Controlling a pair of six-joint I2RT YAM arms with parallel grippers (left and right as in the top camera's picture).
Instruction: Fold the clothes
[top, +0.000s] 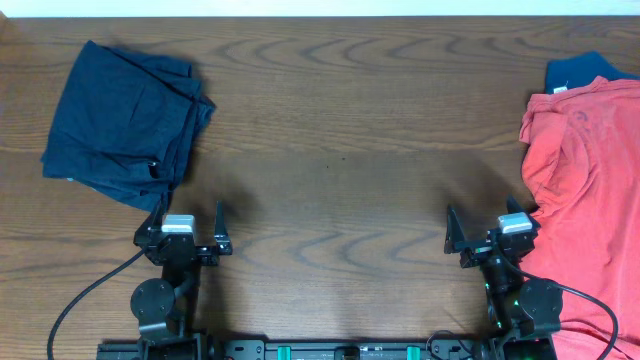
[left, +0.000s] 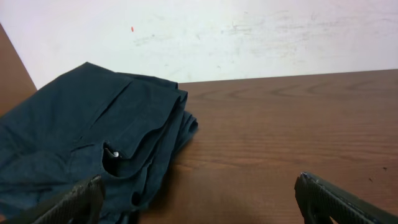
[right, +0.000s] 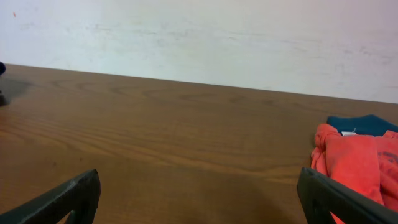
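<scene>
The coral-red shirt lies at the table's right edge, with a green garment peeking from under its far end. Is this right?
Not quite. The garment peeking from under the coral-red shirt is blue, not green, as the overhead view shows. The rest is right.

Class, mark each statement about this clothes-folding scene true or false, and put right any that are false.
1. The navy garment lies on the left pincer's side of the table. True.
2. The right pincer is shut on the red shirt. False: it is open and holds nothing.
3. A blue garment shows past the red shirt's far end. True.
4. The red shirt lies spread in the middle of the table. False: it lies at the right edge, and the middle is bare wood.
</scene>
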